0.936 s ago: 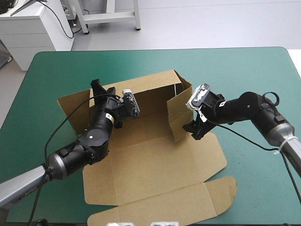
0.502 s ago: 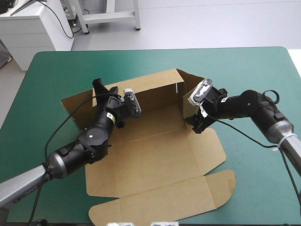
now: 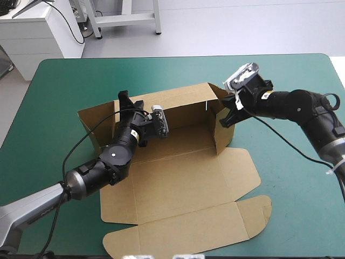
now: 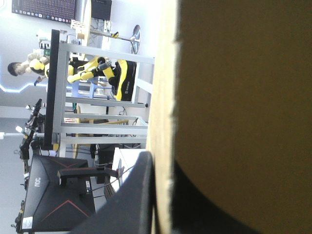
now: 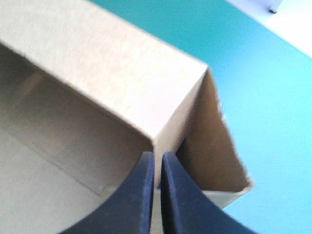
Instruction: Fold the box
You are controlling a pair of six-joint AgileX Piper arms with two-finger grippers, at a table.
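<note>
box (image 3: 178, 178) wall between left fingers only

- Past the box (image 3: 178, 178), the far strip of tabletop (image 3: 161, 70) is bare, so there's loads of room to pass there.
- The box's raised back wall and right wall block any low sweep across, but its floor is open from above.
- The left end effector (image 3: 129, 101) is clamped on the back wall, and its arm lies over the box's left part.
- The right end effector (image 3: 226, 120) is empty near the right wall, with its arm hanging over the tabletop right of the box.
</note>
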